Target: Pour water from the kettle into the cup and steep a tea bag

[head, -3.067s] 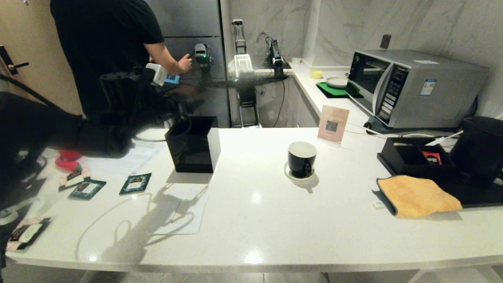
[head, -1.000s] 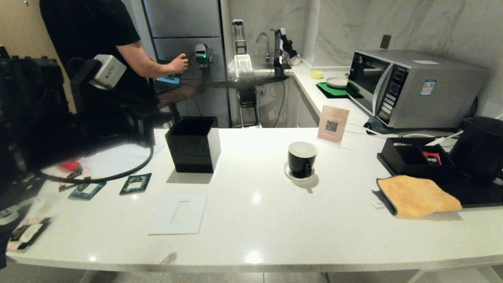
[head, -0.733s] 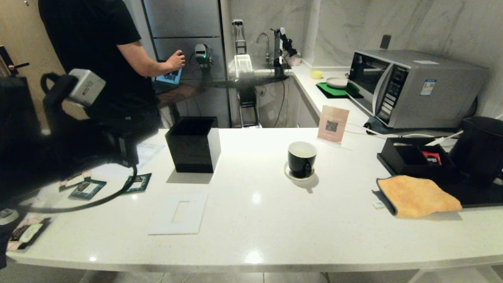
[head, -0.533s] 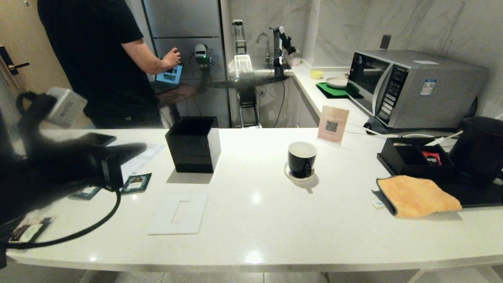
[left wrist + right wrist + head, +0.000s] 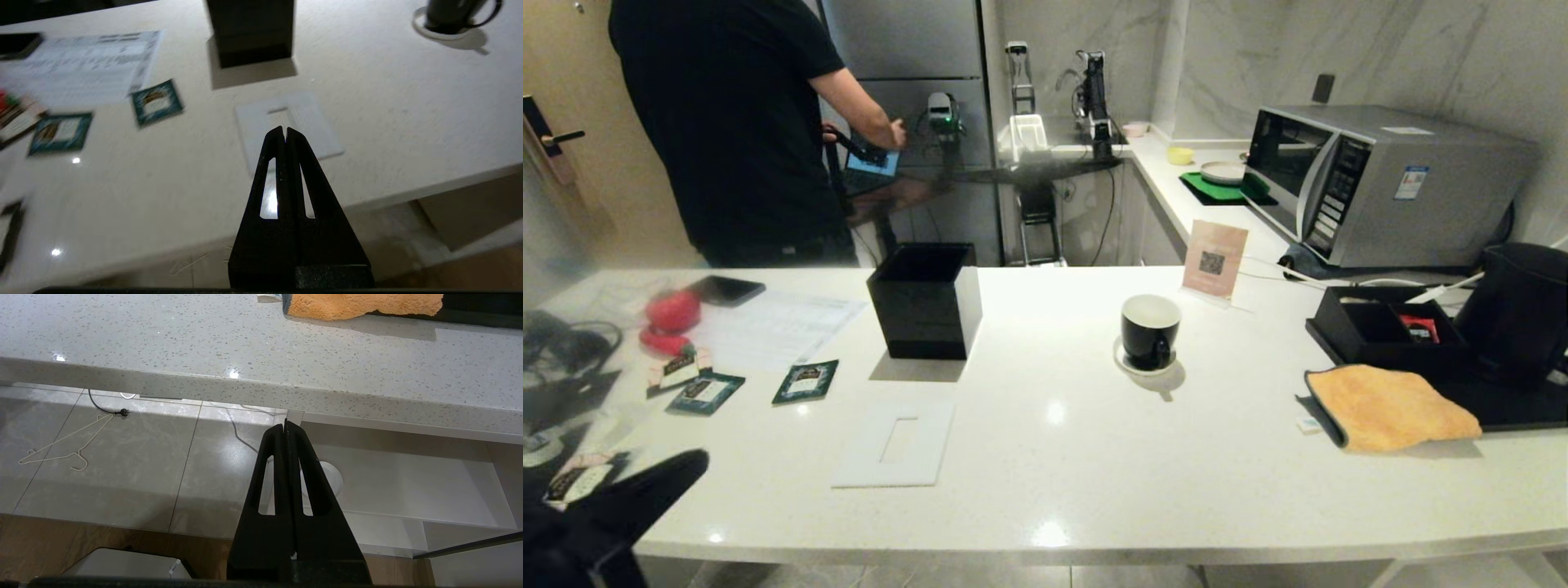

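The cup (image 5: 1150, 330), glossy black with a white inside, stands on its small white saucer (image 5: 1131, 364) near the middle of the white worktop (image 5: 1094, 457). Every other place here is given from that cup. The kettle (image 5: 1521, 310), a large matte black jug, stands well apart from the cup toward the robot's right, at the far right end of the worktop, on a black tray (image 5: 1515, 408). Between cup and kettle lies a low black box (image 5: 1380, 327) with a red packet inside, and nearer the front edge an orange cloth (image 5: 1392, 406). Just behind the cup, a little to its right, a small sign card (image 5: 1215, 258) stands upright. To the cup's left stands a black open-topped square box (image 5: 925, 299), and in front of that box a flat white plate with a rectangular cut-out (image 5: 894, 441). Farther left lie several tea bag packets (image 5: 805, 380) and a printed sheet (image 5: 768, 327).

The left claw (image 5: 284, 131) is pressed closed and holds nothing; it hangs over the front edge of the worktop, far to the cup's left. The right claw (image 5: 285, 424) is also closed and empty, just out past the worktop's front edge, on the kettle's side of the cup.

A person in a black shirt (image 5: 727, 122) stands behind the worktop, beyond the square box.
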Available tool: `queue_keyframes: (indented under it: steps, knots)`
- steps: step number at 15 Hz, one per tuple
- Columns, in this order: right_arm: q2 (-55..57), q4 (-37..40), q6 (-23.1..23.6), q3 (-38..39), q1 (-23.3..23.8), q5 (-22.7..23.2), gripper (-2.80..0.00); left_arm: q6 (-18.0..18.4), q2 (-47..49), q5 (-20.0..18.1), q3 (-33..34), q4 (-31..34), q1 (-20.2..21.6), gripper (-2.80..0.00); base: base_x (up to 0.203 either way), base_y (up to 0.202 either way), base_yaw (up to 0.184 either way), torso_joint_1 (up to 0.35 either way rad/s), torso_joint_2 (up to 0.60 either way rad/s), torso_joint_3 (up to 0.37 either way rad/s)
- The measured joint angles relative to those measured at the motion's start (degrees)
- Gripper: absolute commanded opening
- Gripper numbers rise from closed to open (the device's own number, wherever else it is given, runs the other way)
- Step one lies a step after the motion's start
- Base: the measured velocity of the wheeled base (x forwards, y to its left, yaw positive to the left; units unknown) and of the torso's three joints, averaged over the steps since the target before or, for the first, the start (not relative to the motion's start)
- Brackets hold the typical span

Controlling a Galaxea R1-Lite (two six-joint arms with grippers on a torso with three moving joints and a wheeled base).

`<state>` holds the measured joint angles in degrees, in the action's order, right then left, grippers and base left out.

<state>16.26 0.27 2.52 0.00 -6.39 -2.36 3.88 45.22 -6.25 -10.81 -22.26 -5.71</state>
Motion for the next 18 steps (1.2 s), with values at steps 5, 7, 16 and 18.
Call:
queue_keyframes:
  steps: [5, 7, 16, 18]
  knots:
    - [0.0, 0.0, -0.02, 0.0, 0.0, -0.03, -2.8, 0.22, -19.89, 0.44, 9.67, 7.7, 6.29, -2.8, 0.0, 0.0, 0.0, 0.0, 0.0, 0.0]
    - [0.0, -0.02, 0.0, 0.0, 0.0, -0.02, -2.8, 0.22, -26.78, 1.83, 10.32, 13.46, 6.41, -2.8, 0.0, 0.0, 0.0, 0.0, 0.0, 0.0]
    - [0.0, -0.02, -0.07, 0.0, 0.0, -0.06, -2.8, -1.88, -44.59, 6.23, 10.81, 21.25, 5.61, -2.8, 0.0, 0.0, 0.0, 0.0, 0.0, 0.0]
    - [0.0, 0.0, -0.07, 0.0, 0.0, -0.02, -2.8, -1.88, -45.04, 6.2, 10.81, 21.24, 5.61, -2.8, 0.0, 0.0, 0.0, 0.0, 0.0, 0.0]
